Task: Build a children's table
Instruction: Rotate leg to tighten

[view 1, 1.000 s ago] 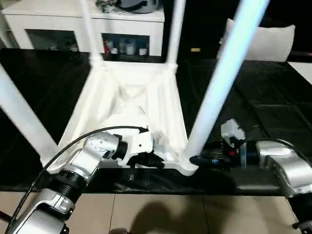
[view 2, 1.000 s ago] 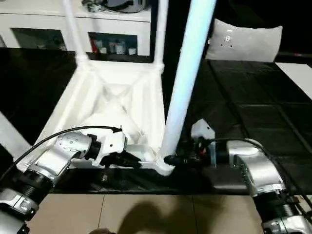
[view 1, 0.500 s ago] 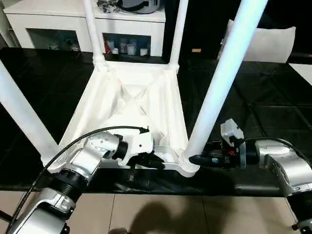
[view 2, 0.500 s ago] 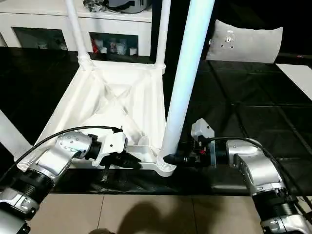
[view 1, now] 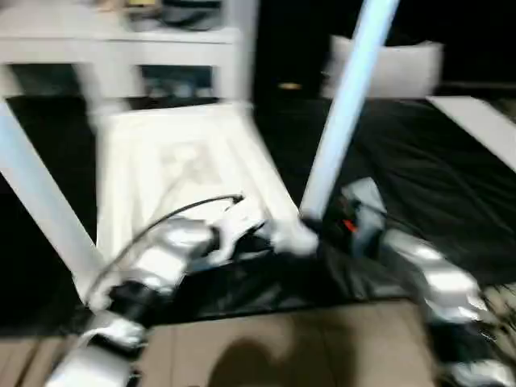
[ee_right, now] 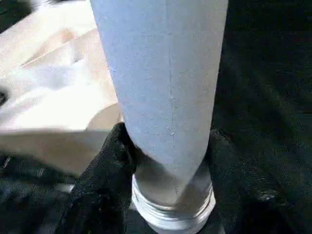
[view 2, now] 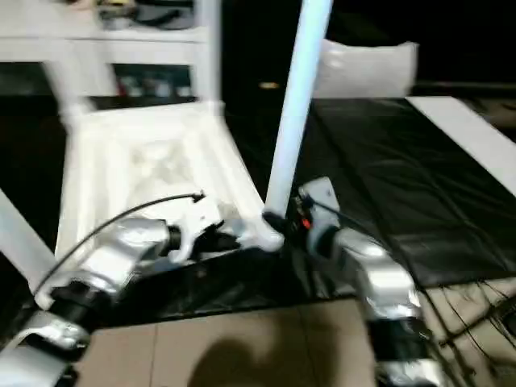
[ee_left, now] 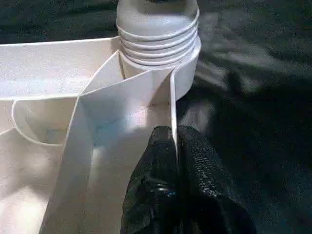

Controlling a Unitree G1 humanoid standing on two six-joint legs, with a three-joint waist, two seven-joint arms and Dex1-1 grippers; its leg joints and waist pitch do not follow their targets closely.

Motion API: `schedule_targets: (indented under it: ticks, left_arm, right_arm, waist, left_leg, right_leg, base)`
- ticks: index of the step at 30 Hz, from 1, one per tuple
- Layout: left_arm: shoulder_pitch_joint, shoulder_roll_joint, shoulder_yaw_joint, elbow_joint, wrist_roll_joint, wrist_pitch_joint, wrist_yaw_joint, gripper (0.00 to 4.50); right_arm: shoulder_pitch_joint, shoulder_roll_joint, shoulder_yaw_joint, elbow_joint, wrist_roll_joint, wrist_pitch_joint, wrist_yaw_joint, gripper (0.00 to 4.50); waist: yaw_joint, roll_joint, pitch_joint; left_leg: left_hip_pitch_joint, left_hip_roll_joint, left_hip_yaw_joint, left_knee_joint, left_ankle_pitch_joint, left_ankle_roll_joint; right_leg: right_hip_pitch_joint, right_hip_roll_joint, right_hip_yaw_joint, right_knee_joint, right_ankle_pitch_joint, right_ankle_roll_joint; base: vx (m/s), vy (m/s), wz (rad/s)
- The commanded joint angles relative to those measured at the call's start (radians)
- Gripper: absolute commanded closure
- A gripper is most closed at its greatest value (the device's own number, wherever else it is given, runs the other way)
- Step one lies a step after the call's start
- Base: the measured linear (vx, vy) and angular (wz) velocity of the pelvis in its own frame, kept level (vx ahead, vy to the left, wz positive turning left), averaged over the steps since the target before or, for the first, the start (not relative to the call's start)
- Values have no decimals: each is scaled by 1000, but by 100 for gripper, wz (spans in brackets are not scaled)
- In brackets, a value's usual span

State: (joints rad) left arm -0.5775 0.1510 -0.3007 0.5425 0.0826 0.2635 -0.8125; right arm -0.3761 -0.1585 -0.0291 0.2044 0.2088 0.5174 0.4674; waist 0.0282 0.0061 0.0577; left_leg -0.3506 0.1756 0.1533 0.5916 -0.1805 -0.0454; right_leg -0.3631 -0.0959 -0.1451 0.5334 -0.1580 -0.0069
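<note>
The table (view 1: 169,169) lies upside down on the black mat (view 1: 403,161), ribbed underside up, in front of me. A white cabinet (view 1: 121,44) stands behind it and a pale cushion (view 1: 399,68) is off to the back right.

Progress looks late — I count four legs standing up out of the corner sockets: near-left leg (view 1: 40,210), near-right leg (view 1: 343,109), and two far ones that are blurred, one at (view 1: 242,48) and one at (view 1: 89,89). So seating the legs seems mostly done; I judge what's left is tightening the near-right one and then turning the table onto its feet.

My right gripper (ee_right: 165,161) is clamped around the base of the near-right leg, one black finger on each side, just above the threaded collar (ee_right: 173,204) at the socket. I can't tell whether the leg is fully screwed home.

My left gripper (ee_left: 174,161) is pinched together on a thin upright rib (ee_left: 171,102) of the underside, right beside the ridged corner socket (ee_left: 158,34) — bracing the top, I reckon, while the right works the leg.
</note>
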Motion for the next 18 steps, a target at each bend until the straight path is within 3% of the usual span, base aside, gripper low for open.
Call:
schedule_targets:
  ticks: [1,2,3,4,5,6,8,11,13,14,16,18]
  left_arm:
    - [-15,-57,-8,-7,-29,-12,32,450]
    - [-12,-54,-11,-10,-24,-16,28,450]
    - [-7,-48,-15,-15,-17,-22,20,450]
    - [-7,-47,-15,-15,-16,-22,19,450]
    - [-5,-42,-18,-17,-10,-28,13,450]
    - [0,-29,-23,-20,-1,-37,1,450]
    - [3,-16,-28,-23,3,-47,-14,450]
    - [11,21,-45,-24,9,-83,-54,450]
    - [17,38,-57,-28,11,-112,-85,450]
    - [29,59,-69,-42,3,-139,-133,450]
    - [34,71,-75,-47,-1,-150,-160,450]
    - [38,96,-91,-50,1,-166,-207,450]
  right_arm:
    - [-5,36,32,-27,44,-13,18,206]
    - [3,30,32,-40,50,-7,34,192]
    - [11,28,25,-58,56,1,47,189]
    - [12,28,23,-60,56,1,47,182]
    - [14,26,15,-65,57,2,53,171]
    - [16,13,5,-73,53,4,56,157]
    - [17,-8,5,-70,49,-8,70,143]
    - [22,-79,-7,-57,61,-45,145,112]
    - [23,-110,-18,-52,76,-54,186,106]
    - [22,-143,-27,-47,85,-65,228,99]
    - [23,-170,-23,-45,84,-73,264,84]
    - [33,-230,2,-52,72,-83,346,62]
  waist:
    - [-2,-12,-48]
    - [2,-16,-47]
    - [10,-17,-46]
    - [12,-14,-47]
    - [15,-8,-52]
    - [15,-8,-55]
    - [16,-5,-61]
    - [28,-9,-71]
    - [33,-13,-70]
    - [45,-16,-65]
    - [58,-16,-68]
    - [76,-16,-75]
  left_leg:
    - [37,49,-36,-91,-665,-65]
    - [37,39,-31,-77,-599,-49]
    - [28,32,-24,-66,-487,-20]
    - [22,34,-24,-68,-457,-11]
    - [13,51,-28,-85,-438,-13]
    - [10,57,-30,-92,-442,-16]
    - [1,62,-30,-97,-413,-17]
    - [-7,61,-17,-90,-311,9]
    - [-12,59,-11,-87,-281,29]
    - [-13,54,-5,-82,-269,41]
    - [-12,54,-2,-78,-243,45]
    - [-5,57,6,-75,-189,54]
  right_leg:
    - [3,-91,44,-87,-614,-59]
    - [-1,-100,42,-101,-679,-48]
    - [4,-108,38,-112,-742,-26]
    - [9,-108,37,-112,-737,-21]
    - [12,-95,42,-96,-640,-29]
    - [14,-89,47,-83,-563,-51]
    - [20,-88,56,-64,-448,-92]
    - [24,-90,67,-42,-308,-150]
    - [25,-89,69,-40,-302,-156]
    - [19,-91,70,-47,-366,-147]
    - [22,-95,69,-51,-421,-126]
    - [19,-88,70,-44,-365,-128]
  base:
    - [0,0,0]
    - [0,0,0]
    - [0,0,0]
    - [0,0,0]
    - [0,0,0]
    - [0,0,0]
    - [0,0,0]
    - [0,0,0]
    - [0,0,0]
    - [8,-51,0]
    - [10,-53,0]
    - [0,0,0]
